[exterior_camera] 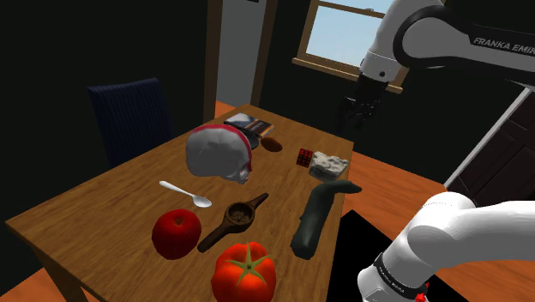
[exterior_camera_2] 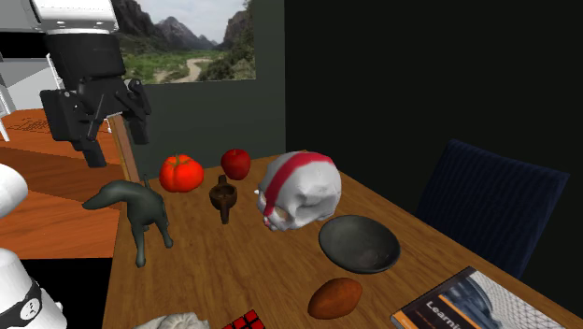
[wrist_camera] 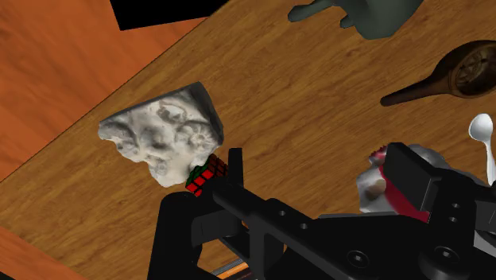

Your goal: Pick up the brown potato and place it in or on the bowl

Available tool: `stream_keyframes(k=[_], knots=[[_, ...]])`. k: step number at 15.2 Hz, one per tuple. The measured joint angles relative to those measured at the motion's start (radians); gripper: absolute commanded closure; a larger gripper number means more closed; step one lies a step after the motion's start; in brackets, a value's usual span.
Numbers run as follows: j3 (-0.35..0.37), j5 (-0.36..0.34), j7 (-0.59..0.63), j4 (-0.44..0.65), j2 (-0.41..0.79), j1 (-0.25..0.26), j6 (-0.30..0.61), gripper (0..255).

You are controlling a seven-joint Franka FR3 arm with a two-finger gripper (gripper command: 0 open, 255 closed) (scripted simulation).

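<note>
1. The potato (exterior_camera_2: 334,297) is lying on the worktop (exterior_camera_2: 234,266), just on the near side of the bowl (exterior_camera_2: 360,245) in the second exterior view. There's a book (exterior_camera_2: 476,304) to its right and a cube (exterior_camera_2: 245,321) off to its left.
2. Handling guess: firm, fairly light, with a rounded, smooth-looking skin. It could roll or squirt out of a sloppy pinch.
3. I'd come from above and grab across the short middle, not the tapered ends.
4. The claw (wrist_camera: 319,165) is wide with nothing in it. It hangs high up by the stone chunk (wrist_camera: 163,137) and the cube, well apart from the potato.
5. The bowl looks shallow and roomy, so the drop should be forgiving, but the skull (exterior_camera_2: 299,192) sits just beside it.
6. Hard to make out:
   - The potato's underside is hidden.
   - In the shoulder view the potato is a small dim blob to the right of the skull.
   - The book is cut off at the edge of the second exterior view.
   - In the wrist view the claw's own body covers part of the skull and cube.
</note>
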Motion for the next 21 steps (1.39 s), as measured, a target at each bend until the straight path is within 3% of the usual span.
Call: stream_keyframes(k=[3, 11, 21], knots=[[-0.012, -0.002, -0.016, -0.013, 0.025, -0.001, 0.04, 0], [-0.085, 0.004, -0.122, 0.005, 0.271, 0.0, 0.286, 0], [-0.156, 0.088, -0.278, 0.16, 0.648, 0.02, 0.52, 0]])
